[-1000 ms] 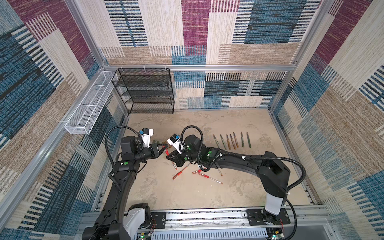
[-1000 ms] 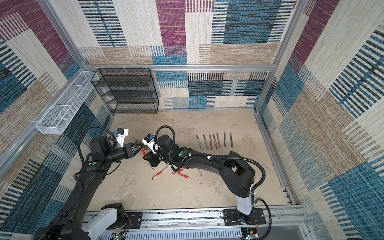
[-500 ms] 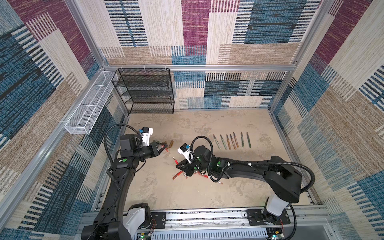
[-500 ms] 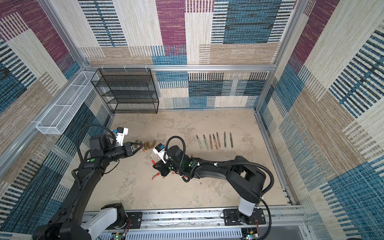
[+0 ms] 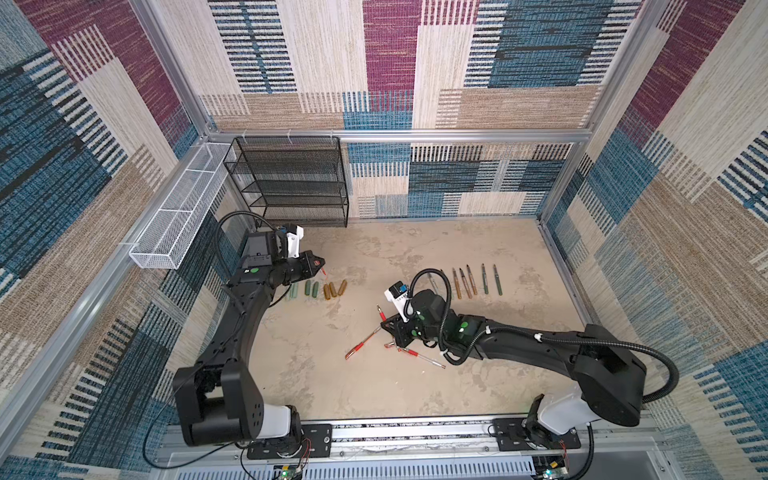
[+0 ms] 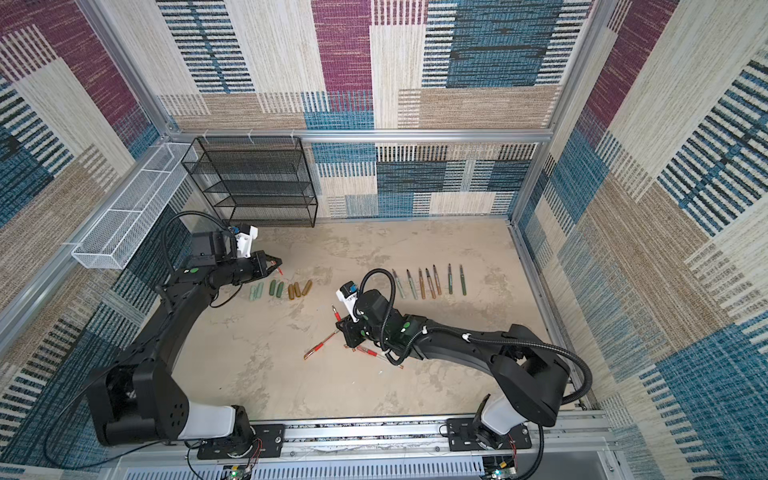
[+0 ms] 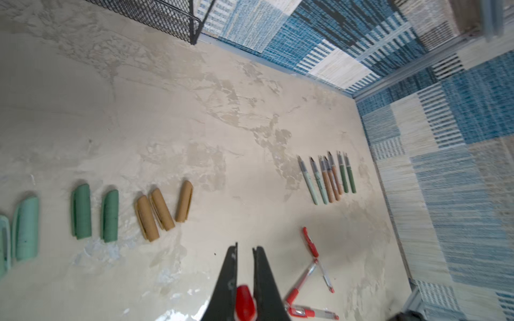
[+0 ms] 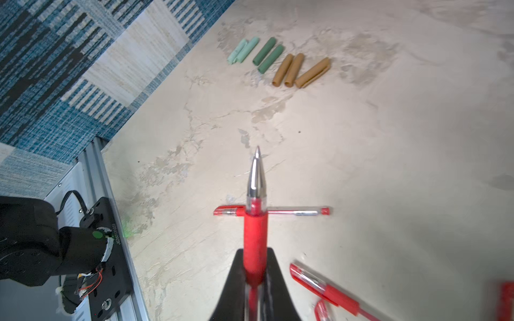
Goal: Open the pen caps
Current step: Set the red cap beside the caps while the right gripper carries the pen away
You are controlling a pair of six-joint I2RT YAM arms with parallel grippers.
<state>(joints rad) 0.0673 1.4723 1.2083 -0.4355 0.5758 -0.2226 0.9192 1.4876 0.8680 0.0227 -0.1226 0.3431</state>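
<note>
The red cap (image 7: 244,303) sat pinched between the closed fingers of the left gripper (image 7: 244,247), low in the frame of the left wrist view, its long axis running along the fingers. In both top views it was only a red speck at the tips of that gripper (image 5: 322,266), left of centre, too small to tell its heading.

Seven loose caps (image 7: 160,209) lay in a row on the table (image 5: 332,395): two pale mint, two dark green and three golden brown. In a top view the row (image 5: 309,288) sat just below and right of the left gripper. The caps lay side by side with their long axes running up and down the frame, the rightmost brown one tilted.

Only the right wrist view showed the uncapped red pen (image 8: 255,222) plainly, with its bare metal tip pointing up the frame. The right gripper (image 8: 255,251) was clamped on its red grip. In a top view that pen (image 5: 379,309) was a short stub pointing up from the gripper at centre.

Seven pen barrels (image 6: 450,279) lay parallel at right of centre with their tips toward the top of the frame.

Red pens (image 5: 361,343) lay scattered by the right gripper. Two were in full sight, and a third end showed beside it.

The top views took in the black mesh rack (image 5: 291,183) and the white wire basket (image 5: 174,232), both at upper left.
</note>
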